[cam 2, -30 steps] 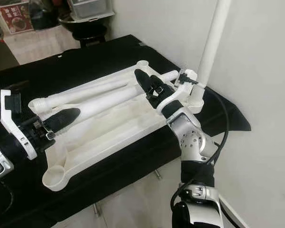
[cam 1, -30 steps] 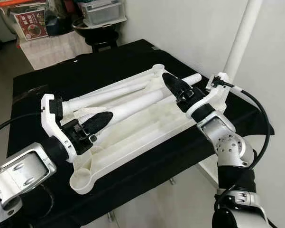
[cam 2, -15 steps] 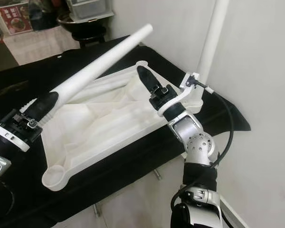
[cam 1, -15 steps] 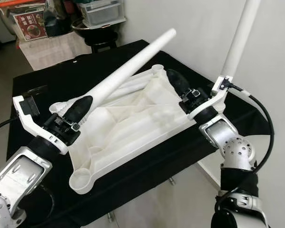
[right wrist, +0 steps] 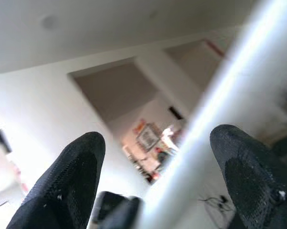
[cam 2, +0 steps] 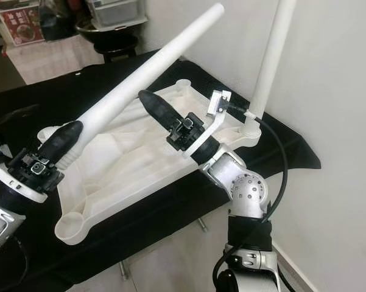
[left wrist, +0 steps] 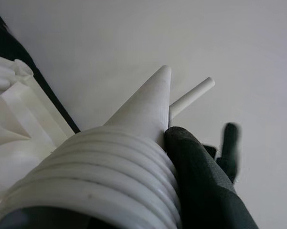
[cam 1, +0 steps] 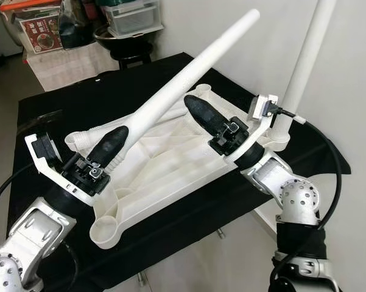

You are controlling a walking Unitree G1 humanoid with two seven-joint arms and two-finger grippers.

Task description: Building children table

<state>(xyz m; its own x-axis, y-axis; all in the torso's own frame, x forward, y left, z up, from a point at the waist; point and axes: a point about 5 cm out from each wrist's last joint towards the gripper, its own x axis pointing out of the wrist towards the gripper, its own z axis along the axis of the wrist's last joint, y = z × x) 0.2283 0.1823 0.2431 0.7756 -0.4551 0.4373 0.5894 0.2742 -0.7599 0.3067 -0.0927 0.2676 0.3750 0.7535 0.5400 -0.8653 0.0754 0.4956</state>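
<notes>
From the head, the left gripper clamps the long white plastic table leg near its ribbed end over the upturned white tabletop, rigid and seemingly light; the right wrist view shows the right gripper spread open.

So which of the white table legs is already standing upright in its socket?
The leg at the tabletop's far right corner by the wall; another is tilted, held by the left gripper.

I read this as a lived-in home room, not a lab: plain white wall, tiled floor, a work table under a black cloth, and household clutter behind it, a printed box and a clear storage bin.
</notes>
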